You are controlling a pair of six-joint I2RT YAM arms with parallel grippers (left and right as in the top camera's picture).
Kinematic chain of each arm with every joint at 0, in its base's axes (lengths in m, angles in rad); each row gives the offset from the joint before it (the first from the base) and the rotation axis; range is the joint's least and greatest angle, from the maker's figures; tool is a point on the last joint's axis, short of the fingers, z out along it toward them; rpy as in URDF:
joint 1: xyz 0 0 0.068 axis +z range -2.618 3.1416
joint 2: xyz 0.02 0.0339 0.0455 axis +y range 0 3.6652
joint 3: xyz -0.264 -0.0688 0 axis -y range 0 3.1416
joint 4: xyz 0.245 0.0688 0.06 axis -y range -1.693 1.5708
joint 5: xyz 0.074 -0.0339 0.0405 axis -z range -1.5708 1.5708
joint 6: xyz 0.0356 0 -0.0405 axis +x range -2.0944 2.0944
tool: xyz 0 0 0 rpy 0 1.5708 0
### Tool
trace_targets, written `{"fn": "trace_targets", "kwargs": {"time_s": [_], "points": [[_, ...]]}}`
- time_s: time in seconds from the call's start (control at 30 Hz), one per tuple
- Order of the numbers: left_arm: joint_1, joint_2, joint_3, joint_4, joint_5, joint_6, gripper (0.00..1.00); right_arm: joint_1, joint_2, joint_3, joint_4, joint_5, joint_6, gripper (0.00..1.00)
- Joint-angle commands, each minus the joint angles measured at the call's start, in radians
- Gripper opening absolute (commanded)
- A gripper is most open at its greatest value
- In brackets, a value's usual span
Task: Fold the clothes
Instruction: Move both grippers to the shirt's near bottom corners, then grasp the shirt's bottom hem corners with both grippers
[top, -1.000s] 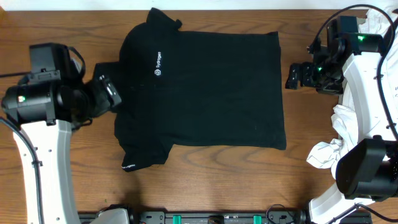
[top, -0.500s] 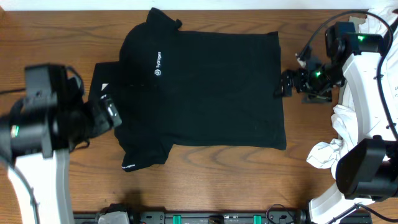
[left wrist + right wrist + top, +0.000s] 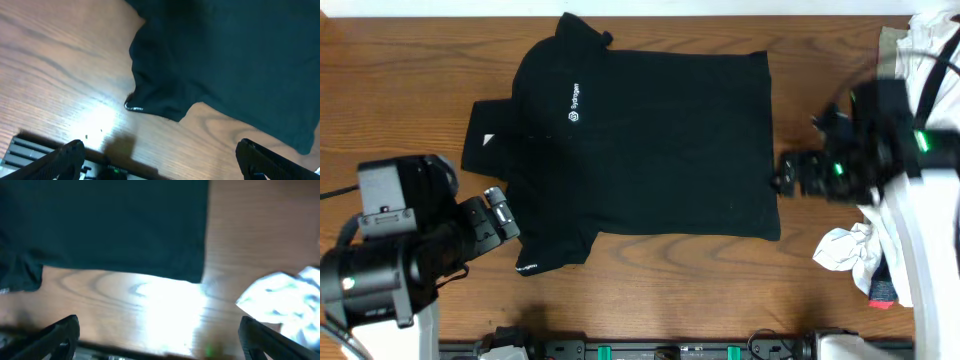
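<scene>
The clothes, one black shirt [image 3: 640, 140] with a small white logo, lie spread flat on the wooden table [image 3: 410, 40]. My left gripper [image 3: 500, 215] is open just off the near sleeve [image 3: 545, 255], at the shirt's near left. In the left wrist view that sleeve [image 3: 155, 92] lies beyond the open gripper [image 3: 162, 160], which is over bare wood. My right gripper [image 3: 785, 178] is open at the shirt's right hem. The right wrist view shows the shirt's near corner [image 3: 197, 272] beyond the open gripper [image 3: 160, 337].
White garments [image 3: 855, 245] are heaped at the right edge of the table, also seen as a white cloth [image 3: 280, 302] in the right wrist view. A black rail with connectors [image 3: 660, 350] runs along the near edge.
Both arms have moved toward the near side. The left gripper went from beside the collar to the near sleeve. The right gripper went down along the right hem. The shirt has not moved.
</scene>
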Motion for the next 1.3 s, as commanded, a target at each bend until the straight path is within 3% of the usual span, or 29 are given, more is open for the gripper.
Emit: {"fn": "trace_targets", "kwargs": {"time_s": [0.0,0.2,0.57,1.0,1.27], "points": [[-0.004,-0.002,-0.046,0.018,0.000,0.012,0.98,0.003,-0.195,-0.120,0.022,0.085,0.112,0.99],[-0.004,0.000,-0.138,0.092,0.008,-0.013,0.98,0.003,-0.380,-0.278,-0.012,0.087,0.171,0.99],[-0.004,0.023,-0.235,0.123,0.055,-0.002,0.98,0.003,-0.359,-0.481,0.171,-0.013,0.229,0.99],[-0.004,0.033,-0.336,0.191,0.056,-0.002,0.98,0.003,-0.089,-0.586,0.365,-0.021,0.258,0.75],[-0.004,0.033,-0.342,0.198,0.056,-0.002,0.98,0.005,0.121,-0.586,0.458,0.030,0.292,0.76]]}}
